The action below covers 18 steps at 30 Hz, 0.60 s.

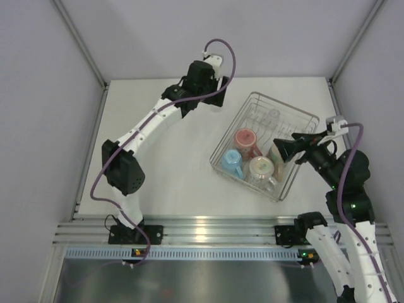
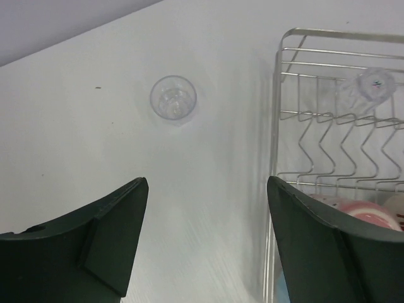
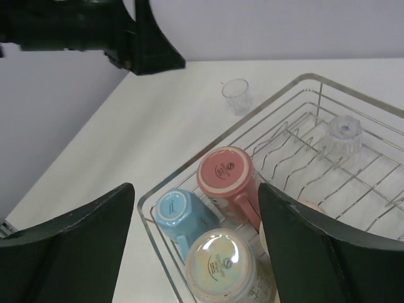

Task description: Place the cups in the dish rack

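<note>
One clear glass (image 2: 173,98) stands on the table (image 2: 95,158) left of the dish rack (image 2: 278,113), seemingly the last unloaded; left gripper (image 2: 207,183) short of it, spread wide, empty. Rack holds mugs (image 3: 225,170), a second glass (image 3: 344,132); right gripper (image 3: 196,187) spread, empty. Next, likely: left gripper advances to straddle the clear glass

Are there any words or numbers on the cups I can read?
None can be read.
Underside of the pink cup: a round printed stamp, too blurred to read.
Underside of the cream cup: a printed stamp with lettering, too blurred to read.
Underside of the light blue cup: a faint mark, too small to read.
No other words or numbers are readable in any view.
</note>
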Motion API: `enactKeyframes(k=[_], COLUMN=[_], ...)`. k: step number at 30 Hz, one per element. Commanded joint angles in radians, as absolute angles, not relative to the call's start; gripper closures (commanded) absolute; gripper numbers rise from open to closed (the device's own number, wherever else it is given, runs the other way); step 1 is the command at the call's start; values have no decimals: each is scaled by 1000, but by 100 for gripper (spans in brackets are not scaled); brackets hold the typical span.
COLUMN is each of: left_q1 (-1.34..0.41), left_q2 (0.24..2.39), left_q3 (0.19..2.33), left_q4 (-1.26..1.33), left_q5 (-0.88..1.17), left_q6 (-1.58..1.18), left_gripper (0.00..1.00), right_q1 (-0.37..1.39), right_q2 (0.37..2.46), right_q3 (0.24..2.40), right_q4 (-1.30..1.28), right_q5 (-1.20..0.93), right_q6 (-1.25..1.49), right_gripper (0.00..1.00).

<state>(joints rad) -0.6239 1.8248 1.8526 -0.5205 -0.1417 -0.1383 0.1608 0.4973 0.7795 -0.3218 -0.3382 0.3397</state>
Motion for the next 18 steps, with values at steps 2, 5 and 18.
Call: enactKeyframes(k=[2, 5, 18], left_q1=[-603, -586, -548], left_q2=[1960, 2043, 2308], left_q3=[1998, 2066, 2264], left_q4=[-532, -534, -519], left_q5=[-77, -64, -6], left_q6=[-9, 32, 67], left_gripper=[20, 31, 35], right_q1=[160, 160, 160], right_q2=[416, 387, 368], right_q3=[785, 764, 802], right_q4=[-360, -374, -434], right_q5=[-359, -365, -425], right_q6=[354, 351, 342], right_gripper=[20, 20, 19])
